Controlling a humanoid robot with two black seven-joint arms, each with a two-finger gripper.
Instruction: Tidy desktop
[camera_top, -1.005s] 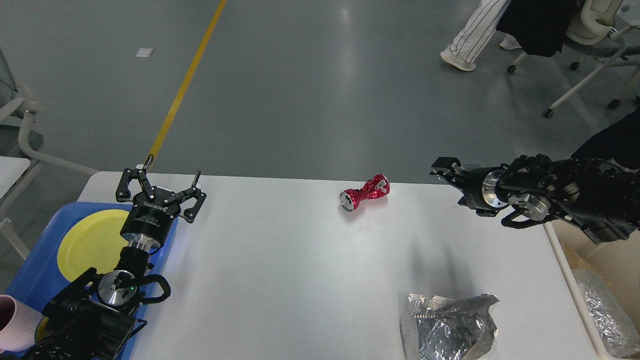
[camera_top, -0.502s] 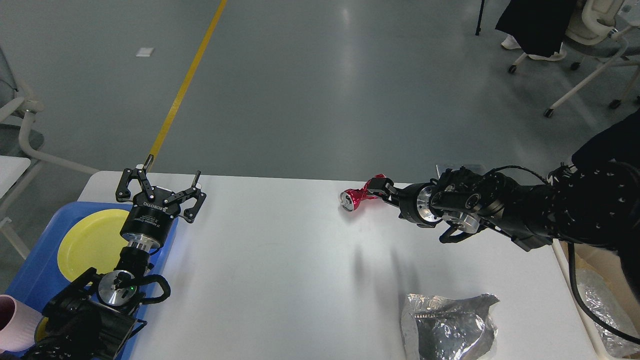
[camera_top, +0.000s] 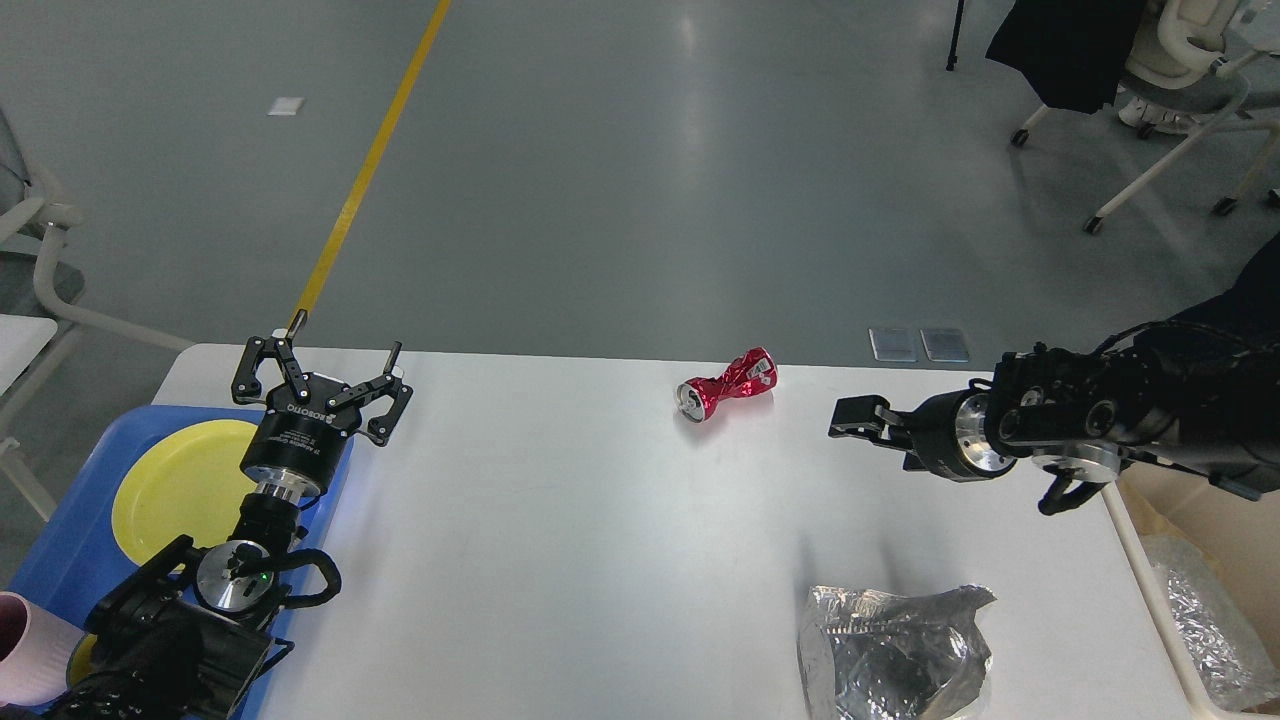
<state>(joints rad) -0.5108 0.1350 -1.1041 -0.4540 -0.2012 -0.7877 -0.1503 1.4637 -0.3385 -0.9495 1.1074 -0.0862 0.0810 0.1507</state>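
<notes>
Gaping left gripper (camera_top: 322, 367), nothing held

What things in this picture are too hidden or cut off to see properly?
Head view, the only one:
- Right gripper: seen side-on with its fingers lined up, so open or shut is unclear.
- Pink cup: cut off by the left edge.
- Silver bag: cut off by the bottom edge.
- Yellow plate: partly behind the left gripper.

White desktop (camera_top: 560, 560) with crushed can (camera_top: 727, 384), foil bag (camera_top: 893, 652), blue tray (camera_top: 60, 560)

bare desktop (camera_top: 560, 540) mid-table, crushed red can (camera_top: 728, 385) far edge, silver bag (camera_top: 893, 655) near right
</notes>
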